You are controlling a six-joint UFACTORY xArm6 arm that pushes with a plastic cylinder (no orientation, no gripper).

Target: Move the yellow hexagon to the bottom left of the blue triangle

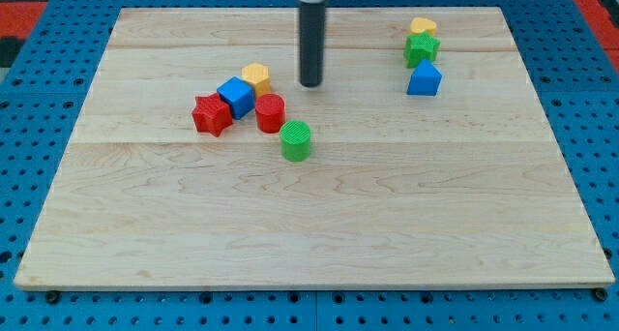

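The yellow hexagon [256, 76] lies left of centre on the wooden board, touching the top right of a blue cube [235, 96]. The blue triangle [424, 79] sits at the upper right, far from the hexagon. My tip [310, 83] is down at board level just to the right of the yellow hexagon, a small gap apart, and above the red cylinder [270, 112].
A red star [211, 114] lies left of the blue cube. A green cylinder [296, 140] lies below the red cylinder. A green star [422, 48] and a yellow block [423, 26] stand in a column above the blue triangle. The board's edge [309, 289] borders blue pegboard.
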